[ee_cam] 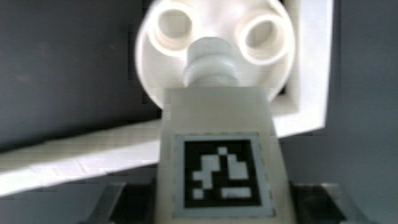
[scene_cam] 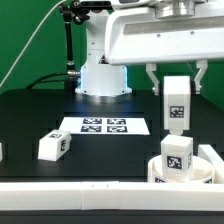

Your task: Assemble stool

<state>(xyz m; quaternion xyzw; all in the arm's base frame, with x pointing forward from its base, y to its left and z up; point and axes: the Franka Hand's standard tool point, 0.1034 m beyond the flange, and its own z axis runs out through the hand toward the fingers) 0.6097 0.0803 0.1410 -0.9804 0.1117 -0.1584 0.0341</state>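
Holding the held leg (scene_cam: pixel 176 110) upright with its tip down, the gripper (scene_cam: pixel 176 86) is clamped on it above the seat (scene_cam: pixel 158 172), likely to line it up with an open socket (ee_cam: pixel 260 36). The seat is braced against the white rail (scene_cam: pixel 60 195). A second leg (scene_cam: pixel 177 155) seems already planted, while the third leg (scene_cam: pixel 52 146) lies well apart.

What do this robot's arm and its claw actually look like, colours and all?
The arm is smooth glossy white, rounded at its foot, with dark parts higher up. The gripper is a white boxy block ending in two short white fingers. No markings on it are legible.
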